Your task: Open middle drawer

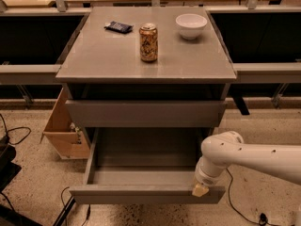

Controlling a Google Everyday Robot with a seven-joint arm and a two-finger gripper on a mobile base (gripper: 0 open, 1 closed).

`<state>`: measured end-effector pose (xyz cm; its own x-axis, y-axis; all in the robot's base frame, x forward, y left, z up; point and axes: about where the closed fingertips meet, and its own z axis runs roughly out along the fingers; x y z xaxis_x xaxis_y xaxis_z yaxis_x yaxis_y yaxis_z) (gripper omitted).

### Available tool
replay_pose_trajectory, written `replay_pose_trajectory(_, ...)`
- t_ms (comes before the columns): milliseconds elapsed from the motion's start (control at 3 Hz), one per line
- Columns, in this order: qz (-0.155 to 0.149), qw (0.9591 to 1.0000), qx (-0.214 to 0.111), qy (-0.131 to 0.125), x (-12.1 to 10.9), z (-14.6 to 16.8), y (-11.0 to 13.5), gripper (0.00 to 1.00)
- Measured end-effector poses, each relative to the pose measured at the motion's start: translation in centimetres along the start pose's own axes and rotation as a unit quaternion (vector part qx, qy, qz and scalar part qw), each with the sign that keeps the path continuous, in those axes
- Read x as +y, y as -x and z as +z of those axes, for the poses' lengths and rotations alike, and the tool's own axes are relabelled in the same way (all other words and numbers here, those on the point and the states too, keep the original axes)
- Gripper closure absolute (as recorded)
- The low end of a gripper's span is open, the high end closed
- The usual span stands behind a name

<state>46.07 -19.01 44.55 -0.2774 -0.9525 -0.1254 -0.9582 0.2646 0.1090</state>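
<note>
**Middle drawer stands well out**

The hand (200, 189) sits at the right end of the middle drawer's (141, 195) front lip; how far open it is, or what it holds, cannot be told. The drawer juts from under the counter (103, 55) toward the camera, with its long axis left to right. Pull straight and level, so that working off-centre doesn't skew it.

The robot's arm (254, 157), cased in smooth glossy white shells of rounded tubular form, carries a row of small dark dots along its forearm and swells into a bulbous joint near the wrist. Below a pale grey ringed collar, its pincer (200, 189) shows as a small cream-yellow tip, at the right end of the front edge of the middle drawer (141, 194).
</note>
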Motion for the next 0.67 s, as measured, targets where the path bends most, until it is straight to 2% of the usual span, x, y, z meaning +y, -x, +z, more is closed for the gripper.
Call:
replay_pose_trajectory(333,-0.003,0.9998,-0.002,0.020,1.90,-0.02,-0.28,0.81)
replay_pose_trajectory(667,-0.003,0.9998,-0.002,0.020,1.91,-0.01,-0.27,0.58)
